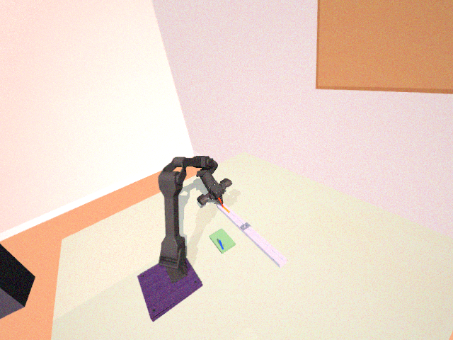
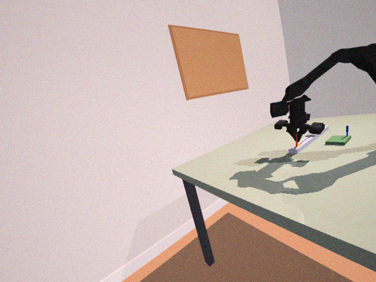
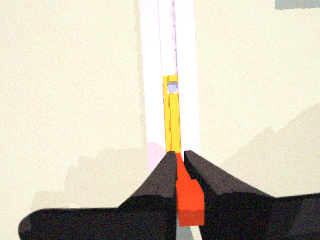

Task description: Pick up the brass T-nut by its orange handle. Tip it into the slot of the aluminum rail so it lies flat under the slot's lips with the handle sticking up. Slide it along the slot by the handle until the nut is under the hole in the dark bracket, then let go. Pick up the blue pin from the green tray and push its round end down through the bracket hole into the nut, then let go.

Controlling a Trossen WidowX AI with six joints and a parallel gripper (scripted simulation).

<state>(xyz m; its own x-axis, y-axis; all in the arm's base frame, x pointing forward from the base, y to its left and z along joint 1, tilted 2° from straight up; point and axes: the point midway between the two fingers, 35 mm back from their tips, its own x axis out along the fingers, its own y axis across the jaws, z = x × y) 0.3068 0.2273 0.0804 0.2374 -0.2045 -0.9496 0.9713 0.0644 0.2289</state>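
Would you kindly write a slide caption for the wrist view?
The gripper holds the orange handle above the rail, brass T-nut at its slot.

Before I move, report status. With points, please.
Gripper [image 1: 222, 205] [image 2: 298, 141] [image 3: 179, 158] shut on orange handle [image 1: 220, 201] [image 2: 296, 140] [image 3: 190, 200]. Brass T-nut [image 1: 226, 209] [image 3: 172, 120] at rail's [image 1: 267, 246] [image 2: 312, 140] [image 3: 188, 75] slot, short of bracket [image 1: 244, 226] [image 2: 310, 135]. Nothing visible between.

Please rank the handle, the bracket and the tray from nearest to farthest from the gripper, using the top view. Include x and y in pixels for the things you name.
1. Orange handle [image 1: 220, 200] [image 2: 296, 140] [image 3: 190, 202]: between the gripper's [image 1: 221, 205] [image 2: 298, 141] [image 3: 180, 152] fingers.
2. Dark bracket [image 1: 244, 226]: partway along the rail [image 1: 265, 246] [image 2: 315, 136] [image 3: 151, 90].
3. Green tray [image 1: 227, 243] [image 2: 335, 140]: beside the rail.
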